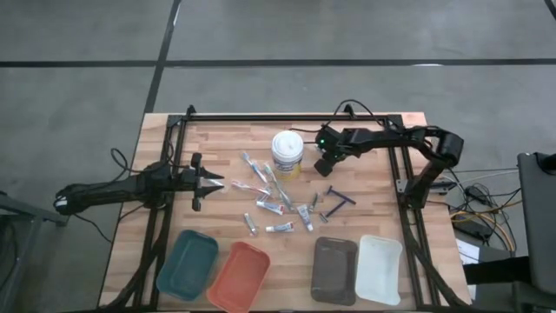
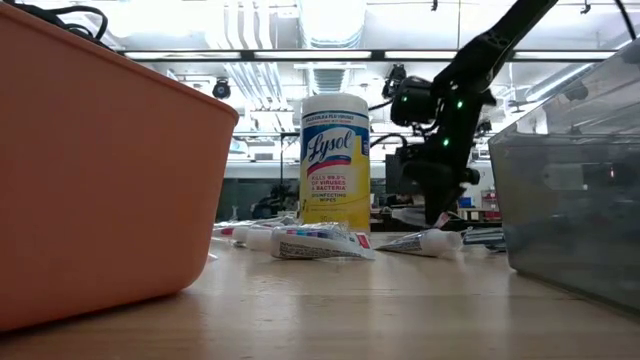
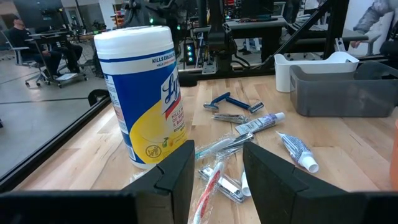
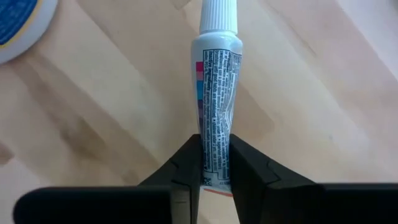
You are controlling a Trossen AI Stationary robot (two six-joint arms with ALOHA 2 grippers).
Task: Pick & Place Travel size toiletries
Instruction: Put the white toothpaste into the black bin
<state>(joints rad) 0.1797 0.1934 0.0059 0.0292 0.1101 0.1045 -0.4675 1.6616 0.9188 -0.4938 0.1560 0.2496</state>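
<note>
The right gripper (image 4: 214, 163) is grasping a small white toothpaste tube (image 4: 216, 93) with tiny unreadable print, just beside the white-lidded yellow canister (image 1: 287, 155) reading "Lysol" and "KILLS COLD & FLU". The left gripper (image 1: 211, 182) is waiting unclenched, across the canister, over the light wooden desk (image 1: 365, 191).

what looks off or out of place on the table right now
Nothing looks spilled or broken. The toiletries lie scattered at all angles mid-table, none in the four trays. The wipes tub stands upright. The right gripper is pinching a small tube by its crimped end.
</note>
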